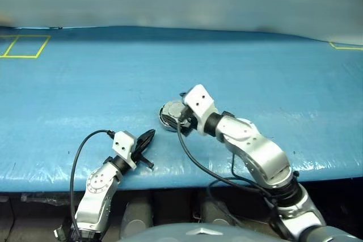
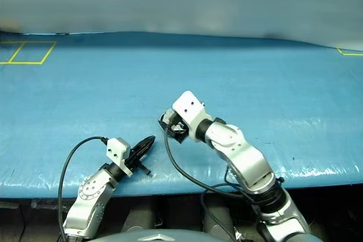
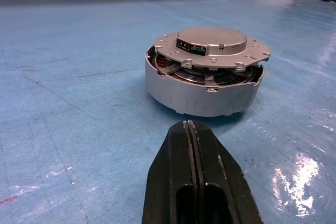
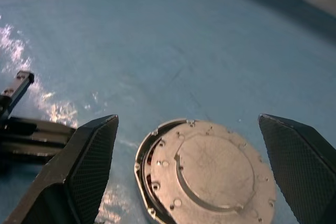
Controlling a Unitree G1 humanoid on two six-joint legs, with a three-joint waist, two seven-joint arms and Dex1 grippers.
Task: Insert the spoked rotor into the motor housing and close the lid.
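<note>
The motor housing (image 3: 194,95), a round grey metal cup, stands on the blue table (image 1: 255,83). The lid (image 3: 212,45) lies on top of it, slightly askew, with a gap along the near side. In that gap I see a dark ring with silvery spokes, which looks like the spoked rotor (image 3: 207,77). My right gripper (image 4: 188,121) hovers just above the lid, open wide, with a finger on either side and nothing between them. My left gripper (image 3: 188,125) is shut and empty, level with the table, pointing at the housing from a short way off.
Yellow tape outlines mark the table's far left (image 1: 25,46) and far right (image 1: 346,45) corners. The front edge of the table (image 1: 170,177) runs under the left forearm and near the right elbow. Black cables (image 1: 76,157) loop off each arm there.
</note>
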